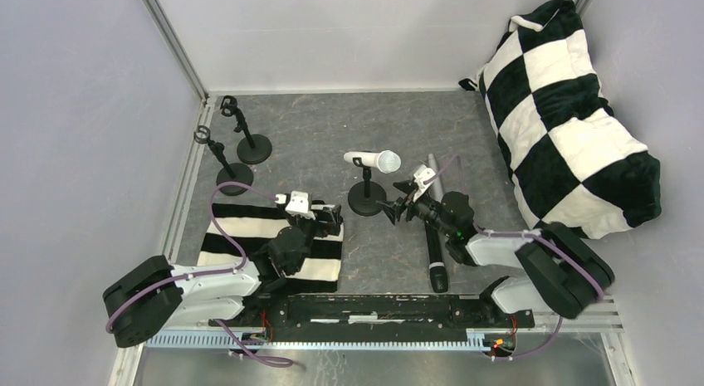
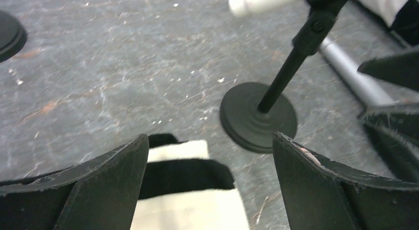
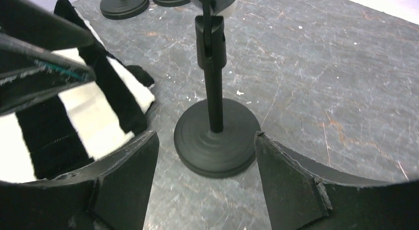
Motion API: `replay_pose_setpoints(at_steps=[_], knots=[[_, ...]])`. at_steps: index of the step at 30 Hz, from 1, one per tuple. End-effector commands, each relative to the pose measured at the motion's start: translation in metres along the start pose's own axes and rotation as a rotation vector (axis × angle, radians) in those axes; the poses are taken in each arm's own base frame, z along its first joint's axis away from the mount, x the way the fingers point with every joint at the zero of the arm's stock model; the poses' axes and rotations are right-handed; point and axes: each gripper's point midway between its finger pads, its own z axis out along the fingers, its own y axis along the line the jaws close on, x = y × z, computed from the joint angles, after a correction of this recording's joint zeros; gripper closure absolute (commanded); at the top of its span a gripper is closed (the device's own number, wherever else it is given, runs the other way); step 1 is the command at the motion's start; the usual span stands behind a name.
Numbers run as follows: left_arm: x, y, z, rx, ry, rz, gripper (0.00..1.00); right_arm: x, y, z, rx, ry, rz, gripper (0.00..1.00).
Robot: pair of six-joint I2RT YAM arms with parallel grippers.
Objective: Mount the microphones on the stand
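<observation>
The white microphone (image 1: 374, 160) sits clipped across the top of the middle stand (image 1: 366, 199), its end showing in the left wrist view (image 2: 259, 1). A silver-grey microphone (image 1: 432, 172) and a black microphone (image 1: 436, 266) lie on the table, partly under the right arm. My left gripper (image 1: 332, 216) (image 2: 210, 138) is open and empty, left of that stand's base (image 2: 258, 116). My right gripper (image 1: 398, 207) (image 3: 206, 136) is open too, its fingers pointing at the stand's stem above the base (image 3: 217, 143) without touching it.
Two bare stands (image 1: 253, 145) (image 1: 232, 174) stand at the back left. A black-and-white striped cloth (image 1: 249, 245) lies under the left arm. A large checkered cushion (image 1: 573, 112) fills the right side. Walls close in the table at the back and left.
</observation>
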Motion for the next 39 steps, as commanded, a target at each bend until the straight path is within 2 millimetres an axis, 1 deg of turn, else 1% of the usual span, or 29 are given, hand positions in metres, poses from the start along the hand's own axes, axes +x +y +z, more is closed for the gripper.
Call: replay_pose_setpoints(at_steps=[1,4,7,8,11,16,19,21,23,26,30,33,37,39], knots=[[0.013,0.022,-0.007,-0.083,0.045,-0.016,0.01,-0.041,-0.002,0.029,-0.026,-0.154,-0.024,0.23],[0.009,0.023,-0.004,-0.116,0.067,0.008,0.02,-0.039,-0.005,0.044,-0.031,-0.159,-0.011,0.24],[-0.003,0.017,-0.001,-0.099,0.049,0.021,0.02,-0.036,-0.008,0.057,-0.029,-0.170,0.007,0.25],[-0.008,0.016,0.000,-0.097,0.040,0.026,0.02,-0.032,-0.009,0.061,-0.027,-0.168,0.016,0.25],[-0.016,0.018,0.005,-0.112,0.012,0.033,0.01,-0.026,-0.010,0.073,-0.039,-0.173,0.042,0.27],[-0.017,0.031,0.010,-0.138,0.010,0.059,0.01,-0.019,-0.012,0.089,-0.047,-0.161,0.045,0.31],[-0.009,0.044,0.009,-0.154,0.020,0.059,0.01,-0.015,-0.015,0.098,-0.045,-0.148,0.044,0.34],[-0.007,0.050,0.009,-0.163,0.025,0.057,0.01,-0.013,-0.016,0.103,-0.047,-0.143,0.043,0.39],[-0.007,0.054,0.009,-0.170,0.027,0.056,0.01,-0.011,-0.016,0.107,-0.049,-0.136,0.041,0.45],[-0.008,0.056,0.010,-0.172,0.024,0.052,0.01,-0.009,-0.017,0.110,-0.056,-0.132,0.026,0.56],[-0.007,0.056,0.012,-0.171,0.030,0.056,0.01,-0.013,-0.017,0.114,-0.060,-0.135,0.001,0.71],[-0.007,0.056,0.013,-0.172,0.033,0.061,0.01,-0.021,-0.019,0.116,-0.057,-0.154,-0.020,0.82],[-0.006,0.058,0.014,-0.177,0.038,0.068,0.01,-0.043,-0.026,0.121,-0.057,-0.196,-0.046,0.99],[-0.005,0.058,0.015,-0.180,0.042,0.071,0.01,-0.055,-0.032,0.124,-0.058,-0.222,-0.048,1.00]])
